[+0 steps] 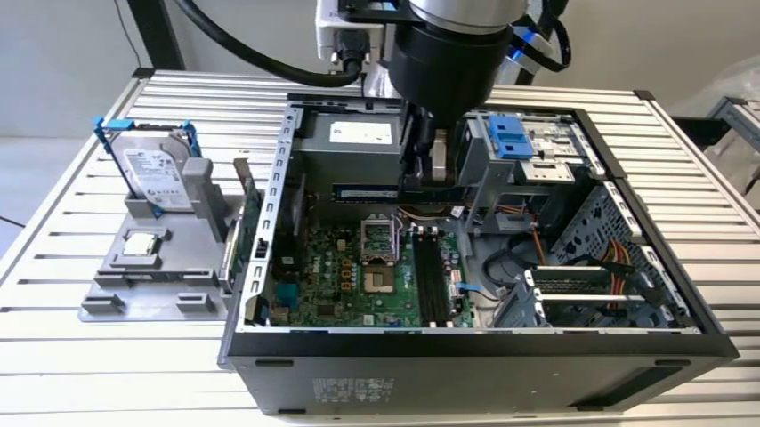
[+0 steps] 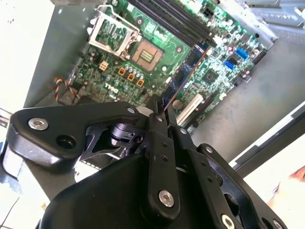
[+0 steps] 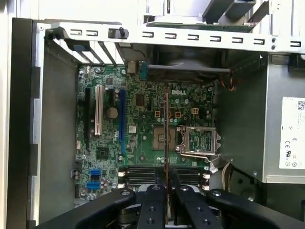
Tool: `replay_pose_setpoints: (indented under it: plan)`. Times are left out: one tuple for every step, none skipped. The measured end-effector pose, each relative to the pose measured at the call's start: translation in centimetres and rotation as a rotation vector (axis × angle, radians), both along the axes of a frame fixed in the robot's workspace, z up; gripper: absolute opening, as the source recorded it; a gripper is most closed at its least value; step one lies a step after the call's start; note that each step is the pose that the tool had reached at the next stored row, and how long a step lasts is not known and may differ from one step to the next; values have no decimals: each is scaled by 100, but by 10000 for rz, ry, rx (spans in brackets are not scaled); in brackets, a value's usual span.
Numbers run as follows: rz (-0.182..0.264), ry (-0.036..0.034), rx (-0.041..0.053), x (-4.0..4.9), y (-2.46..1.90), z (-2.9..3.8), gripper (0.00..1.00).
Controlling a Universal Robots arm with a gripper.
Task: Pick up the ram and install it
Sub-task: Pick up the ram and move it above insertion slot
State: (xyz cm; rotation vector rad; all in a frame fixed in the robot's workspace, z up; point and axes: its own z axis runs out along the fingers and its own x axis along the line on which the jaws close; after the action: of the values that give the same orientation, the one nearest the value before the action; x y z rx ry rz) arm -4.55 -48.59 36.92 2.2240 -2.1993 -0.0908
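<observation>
- An open computer case [image 1: 475,347] lies on its side on a ribbed metal table [image 1: 107,365], with the green motherboard [image 1: 338,289] facing up
- The robot arm reaches down into the case from above, and its black gripper [image 1: 425,182] hangs over the upper half of the board
- The jaws are pinching the ram [image 1: 362,192], a long, thin, dark stick held level and on edge; it sticks out from the fingers toward the exterior view's left
- In the first wrist view the ram [image 3: 166,124] [image 2: 186,74] shows edge-on as a fine line running out from between the two fingertips of the gripper [image 3: 167,187] [image 2: 159,109]
- The stick hangs in the air above the processor socket [image 3: 157,139], clear of the board
- The black memory slots [image 1: 430,280] lie just beside the socket, and the ram is not seated in them
- Outside the case, at the exterior view's left, a silver hard drive [image 1: 155,173] in a blue frame stands upright on a grey holder [image 1: 142,276]
</observation>
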Motion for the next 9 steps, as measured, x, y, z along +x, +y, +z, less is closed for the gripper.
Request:
replay_pose_setpoints:
  plan:
    - [0, 2, 1, 21, 1, 0, 0]
    - [0, 3, 0, 42, 1, 0, 0]
    - [1, 5, 0, 62, 2, 0, 0]
    - [1, 7, 0, 82, 3, 0, 0]
    - [0, 8, 0, 101, 5, 0, 0]
    - [0, 9, 0, 119, 7, 0, 0]
    - [1, 9, 0, 135, 10, 0, 0]
    - [0, 10, 0, 150, 16, 0, 0]
    - [0, 10, 0, 161, 23, 0, 0]
